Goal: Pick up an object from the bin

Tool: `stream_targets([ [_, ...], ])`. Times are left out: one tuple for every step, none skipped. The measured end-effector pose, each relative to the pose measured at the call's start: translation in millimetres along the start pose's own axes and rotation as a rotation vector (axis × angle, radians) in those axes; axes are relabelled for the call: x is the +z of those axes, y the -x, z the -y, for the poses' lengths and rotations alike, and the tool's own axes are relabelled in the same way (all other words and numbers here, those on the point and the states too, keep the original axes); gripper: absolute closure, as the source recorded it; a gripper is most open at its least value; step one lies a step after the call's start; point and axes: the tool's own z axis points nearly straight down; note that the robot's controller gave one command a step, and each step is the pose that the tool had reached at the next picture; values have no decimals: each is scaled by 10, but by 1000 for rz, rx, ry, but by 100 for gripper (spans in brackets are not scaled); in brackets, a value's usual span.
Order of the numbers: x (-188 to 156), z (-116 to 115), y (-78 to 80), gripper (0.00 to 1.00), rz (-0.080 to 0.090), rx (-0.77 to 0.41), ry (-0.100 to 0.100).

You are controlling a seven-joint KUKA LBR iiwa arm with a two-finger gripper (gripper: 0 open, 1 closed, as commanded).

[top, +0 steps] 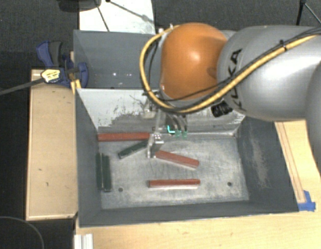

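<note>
Sticks lay singly on the floor of the bin (238, 160), none stacked, which I judged left each one open to a grasp from above. Low near the centre stood the fingers (156, 147), where the end of a tilted red bar (177, 160) toward 3 o'clock almost met the end of a slim dark green stick (130, 150) toward 9 o'clock. Whether they were wide or narrow I could not tell, nor which of the two they were set for. A long red-brown bar (123, 136) lay at 10 o'clock by the sloped wall, a dark green bar (103, 172) along the 9 o'clock wall, and a second red bar (173, 182) at 6 o'clock. A grip at a stick's end, I reckoned, risked tipping it rather than lifting it level.
</note>
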Motion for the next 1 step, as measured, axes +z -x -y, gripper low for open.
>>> stream_targets([
  [-42, 8, 18, 0, 8, 4, 1],
])
